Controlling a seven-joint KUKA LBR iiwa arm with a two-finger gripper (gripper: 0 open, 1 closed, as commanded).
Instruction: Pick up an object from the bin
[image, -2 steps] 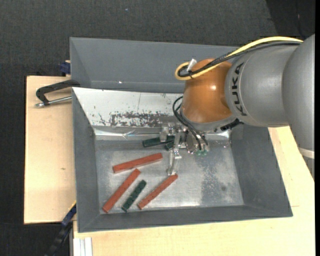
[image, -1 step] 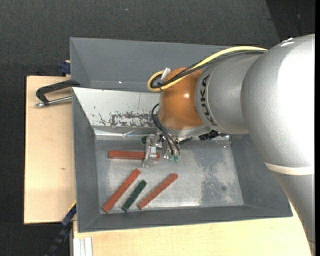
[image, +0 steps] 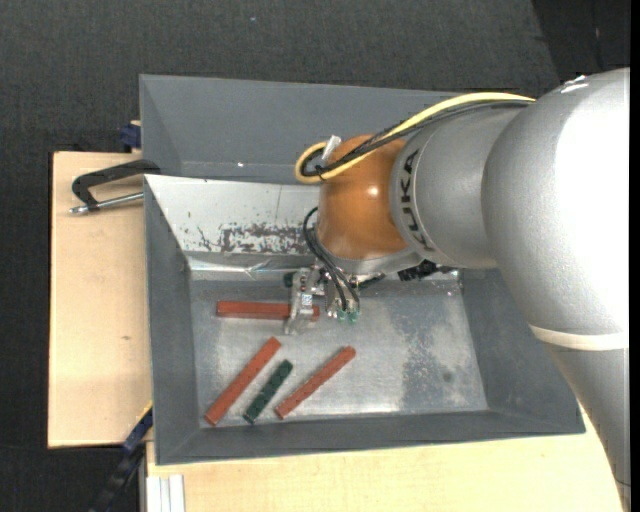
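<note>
We see our hand (image: 312, 306) low over the right end of the flat dark-red stick (image: 252, 311) lying near the back wall of the grey metal bin (image: 168, 340), cannot tell how far it is open, and would centre it across the stick's narrow width before closing.

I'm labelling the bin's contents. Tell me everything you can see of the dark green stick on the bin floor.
The dark green stick is a short, straight, flat bar, matt, perhaps plastic. It lies flat on the bin floor near the lower wall, slanting from lower left to upper right, between the left reddish stick and the right reddish stick, both longer and slanted alike. Whether it touches the left one I cannot tell. The end effector is apart from it.
</note>
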